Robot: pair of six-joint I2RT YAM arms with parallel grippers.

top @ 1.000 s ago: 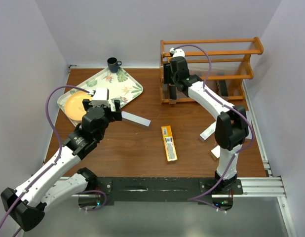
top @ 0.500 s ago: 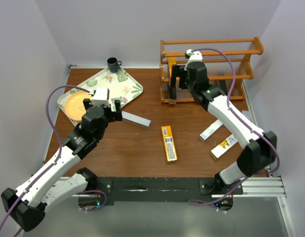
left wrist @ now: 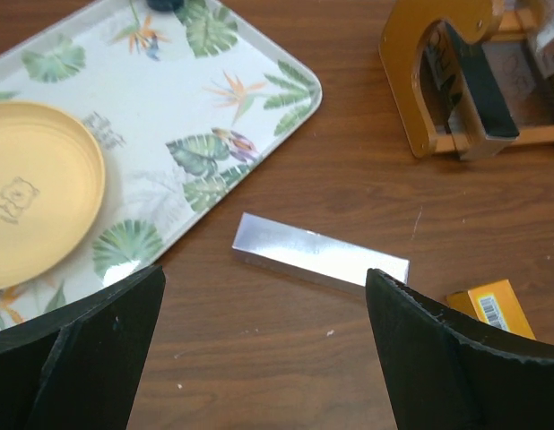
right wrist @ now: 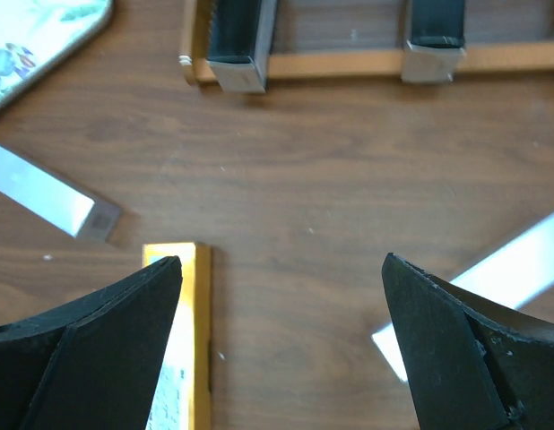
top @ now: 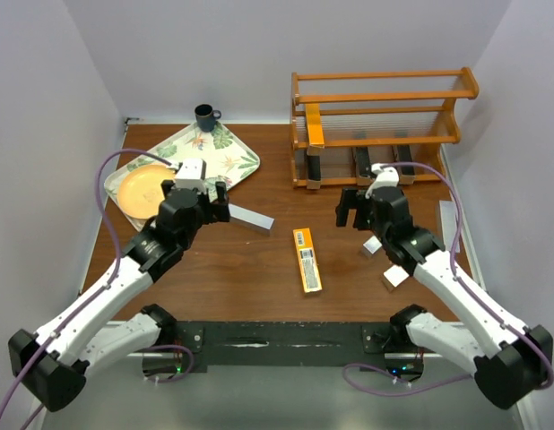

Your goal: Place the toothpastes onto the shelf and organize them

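The orange-brown shelf (top: pixel 385 90) stands at the back right. One orange toothpaste (top: pixel 315 136) sits at the left end of its middle tier, and three black toothpastes (top: pixel 362 161) are on the bottom tier. On the table lie a silver toothpaste (top: pixel 250 218) (left wrist: pixel 317 255), an orange one (top: pixel 306 260) (right wrist: pixel 187 358) and another silver one (top: pixel 374 246) (right wrist: pixel 492 287). My left gripper (top: pixel 214 202) (left wrist: pixel 265 271) hovers open just short of the first silver box. My right gripper (top: pixel 351 206) (right wrist: pixel 282 260) is open and empty over bare table in front of the shelf.
A leaf-patterned tray (top: pixel 232 161) with a yellow plate (top: pixel 142 188) lies at the back left, with a dark mug (top: pixel 205 116) on its back corner. Two box ends show under the right arm. Another silver box (top: pixel 447 219) lies near the right edge.
My right gripper opened, left the orange box on the shelf's middle tier and drew back towards the near side. My left gripper edged right towards the silver box.
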